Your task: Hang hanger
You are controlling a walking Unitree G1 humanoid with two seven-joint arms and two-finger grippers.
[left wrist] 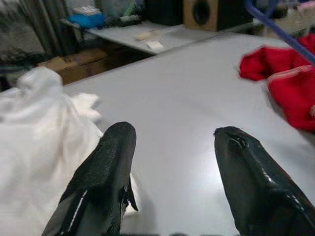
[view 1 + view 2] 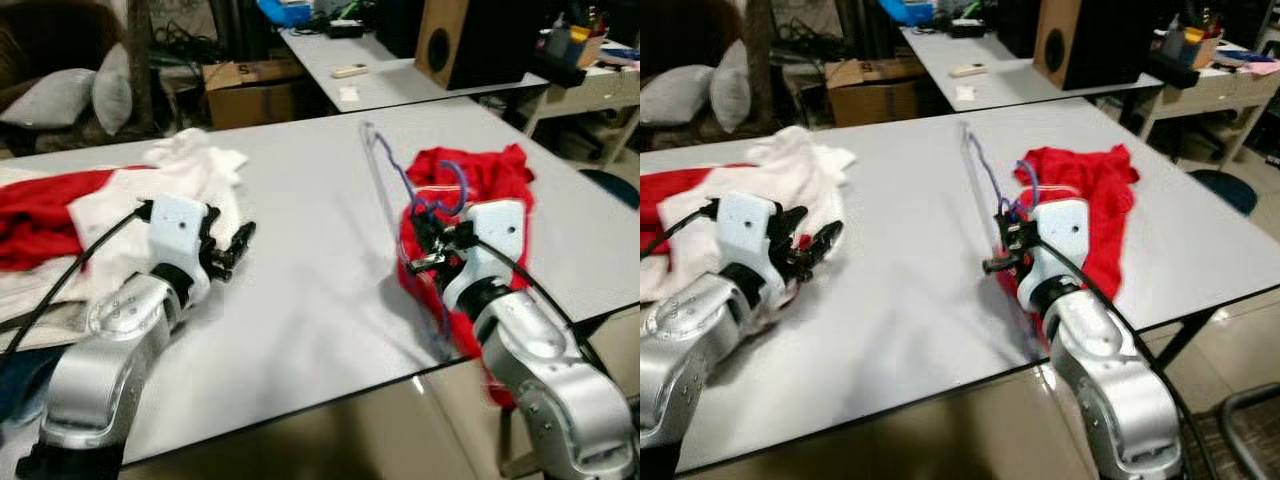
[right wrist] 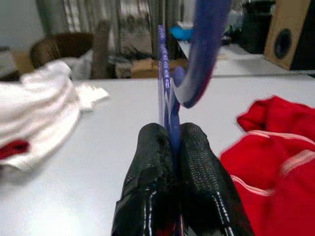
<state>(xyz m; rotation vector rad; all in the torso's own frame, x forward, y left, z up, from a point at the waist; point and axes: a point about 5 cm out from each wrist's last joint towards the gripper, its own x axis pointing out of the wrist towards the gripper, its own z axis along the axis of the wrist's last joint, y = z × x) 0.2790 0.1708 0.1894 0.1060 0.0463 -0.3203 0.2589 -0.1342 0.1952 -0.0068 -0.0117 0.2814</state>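
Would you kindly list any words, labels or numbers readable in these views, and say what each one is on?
None can be read.
The cardboard box behind the table carries a dark mark on its flap, too blurred to read.
The speaker, hanger and red garment show no lettering.

Both arms are built of rounded, brushed-silver segments with a dull metallic sheen, thick at the forearm and narrowing toward the wrist. Each wrist ends in a boxy white housing with rounded corners and small dark screw holes on its face. A black cable runs from the white block of the left arm point(image 2: 110, 350) toward 8 o'clock; a similar black cable loops along the right arm point(image 2: 545, 365) toward 4 o'clock. The left gripper point(image 1: 172, 167) has two long black fingers point(image 1: 106, 172), glossy and finely textured, tapering to blunt rounded tips. The right gripper point(image 3: 171, 147) has the same stippled black fingers point(image 3: 147, 177).
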